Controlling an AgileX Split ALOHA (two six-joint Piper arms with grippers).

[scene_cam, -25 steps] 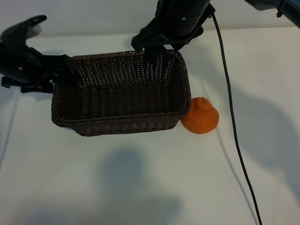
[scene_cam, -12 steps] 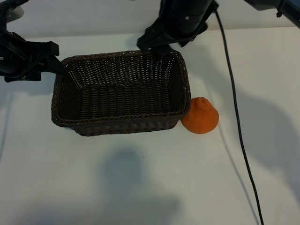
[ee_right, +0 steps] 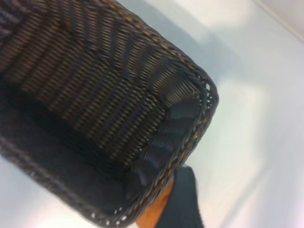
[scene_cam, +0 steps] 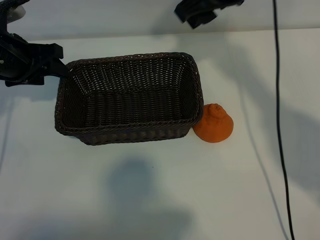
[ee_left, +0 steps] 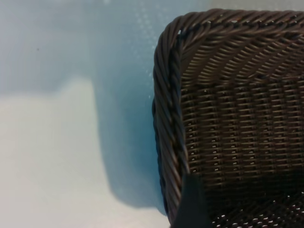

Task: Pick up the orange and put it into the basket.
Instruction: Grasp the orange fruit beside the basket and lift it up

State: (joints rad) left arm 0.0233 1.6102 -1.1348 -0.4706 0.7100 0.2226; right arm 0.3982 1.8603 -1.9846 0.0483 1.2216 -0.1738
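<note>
The orange (scene_cam: 213,123) rests on the white table against the front right corner of the basket (scene_cam: 130,125); a sliver of the orange (ee_right: 153,212) shows past the basket rim (ee_right: 190,137) in the right wrist view. The dark wicker basket stands mid-table with nothing inside. My left gripper (scene_cam: 59,62) hovers open at the basket's back left corner; one of its fingers (ee_left: 191,204) overlaps the braided rim (ee_left: 166,118). My right gripper (scene_cam: 205,11) is high behind the basket's back right corner, open and holding nothing, well apart from the orange; one finger (ee_right: 183,199) shows.
A black cable (scene_cam: 278,115) runs down the right side of the table, right of the orange. Bare white table (scene_cam: 150,200) lies in front of the basket.
My right gripper has pulled up and back from the basket's back rim to the picture's top edge. The left gripper moved slightly left and back. Basket and orange have not moved.
</note>
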